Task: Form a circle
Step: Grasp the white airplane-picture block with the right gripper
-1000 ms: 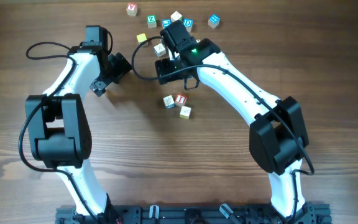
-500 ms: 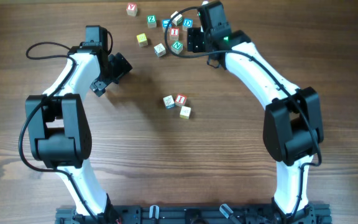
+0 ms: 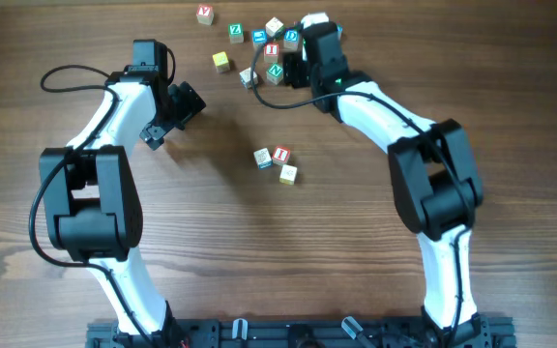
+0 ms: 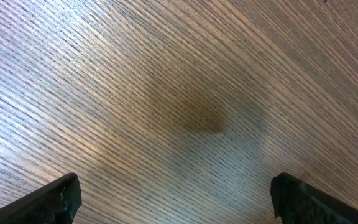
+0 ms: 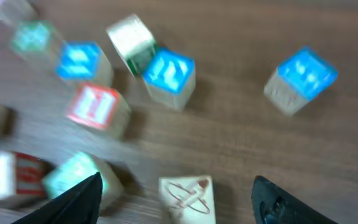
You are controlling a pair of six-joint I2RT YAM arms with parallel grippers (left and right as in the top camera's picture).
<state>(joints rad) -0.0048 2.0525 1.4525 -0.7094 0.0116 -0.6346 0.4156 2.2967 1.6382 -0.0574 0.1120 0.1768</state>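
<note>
Right wrist view: motion blur.
Cube (image 5: 2, 179) cut off at left edge; letters unreadable; right fingers (image 5: 73, 200) cropped below.

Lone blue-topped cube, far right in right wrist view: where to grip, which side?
Take the blue-topped cube by two opposite wooden side faces, coming straight down. It sits flat, clear of the other cubes, so every side looks free; rotate the wrist to square with it.
</note>
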